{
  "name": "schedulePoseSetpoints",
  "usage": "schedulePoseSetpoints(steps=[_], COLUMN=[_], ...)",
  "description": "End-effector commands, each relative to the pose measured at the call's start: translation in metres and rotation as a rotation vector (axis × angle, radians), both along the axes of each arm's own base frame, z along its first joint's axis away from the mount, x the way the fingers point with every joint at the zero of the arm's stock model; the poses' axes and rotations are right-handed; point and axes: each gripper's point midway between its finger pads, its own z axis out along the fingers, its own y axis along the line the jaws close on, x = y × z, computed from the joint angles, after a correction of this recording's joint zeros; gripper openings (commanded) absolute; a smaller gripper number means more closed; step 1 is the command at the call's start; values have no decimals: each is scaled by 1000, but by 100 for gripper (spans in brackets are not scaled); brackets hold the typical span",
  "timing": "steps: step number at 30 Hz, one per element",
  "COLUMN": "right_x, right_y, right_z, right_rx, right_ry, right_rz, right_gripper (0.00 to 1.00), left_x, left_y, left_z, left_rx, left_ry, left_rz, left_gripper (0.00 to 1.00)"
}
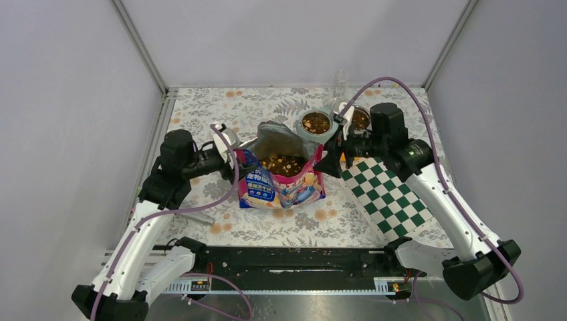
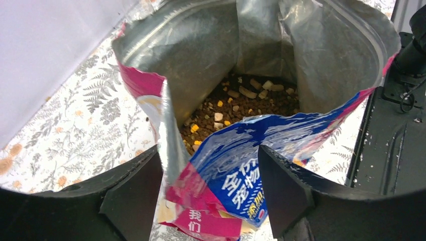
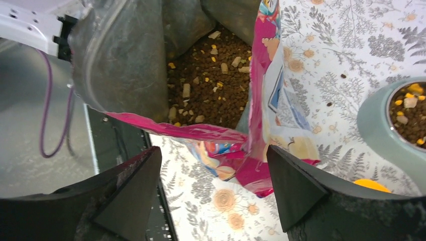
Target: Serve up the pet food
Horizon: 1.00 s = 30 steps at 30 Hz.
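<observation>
The pet food [image 1: 283, 164] is brown and tan kibble lying inside the open printed bag [image 1: 284, 187], which stands at the table's middle. My left gripper [image 1: 235, 155] is at the bag's left corner. In the left wrist view its jaws [image 2: 209, 148] stand open on either side of the bag's blue edge [image 2: 241, 170], with kibble [image 2: 241, 103] beyond. My right gripper [image 1: 334, 159] is at the bag's right corner. Its jaws [image 3: 214, 148] are open, and the bag's magenta corner [image 3: 256, 170] hangs just ahead of them. More kibble [image 3: 211, 85] shows inside.
Behind the bag a grey-green bowl [image 1: 300, 127] holds kibble. A second bowl [image 1: 361, 109] is partly hidden by the right arm. A green checkered mat [image 1: 391, 197] lies at the right. A clear bottle [image 1: 339, 83] stands at the back. An orange scoop's edge [image 3: 371, 185] shows below the bowl [image 3: 377, 135].
</observation>
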Motion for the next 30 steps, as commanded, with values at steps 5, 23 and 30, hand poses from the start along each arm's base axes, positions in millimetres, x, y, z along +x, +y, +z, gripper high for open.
schedulePoseSetpoints(steps=[5, 23, 30], right_x=[32, 32, 41], right_y=[11, 27, -13], right_z=[-8, -17, 6], right_rx=[-18, 23, -85], right_ry=[-238, -277, -416], right_rz=[94, 222, 83], right_gripper=[88, 0, 0], left_x=[9, 27, 36], left_y=[-9, 3, 41], left_z=[21, 4, 11], left_rx=[-35, 55, 203], left_ry=[-99, -135, -213], left_rz=[-151, -146, -29], left_gripper=[66, 0, 0])
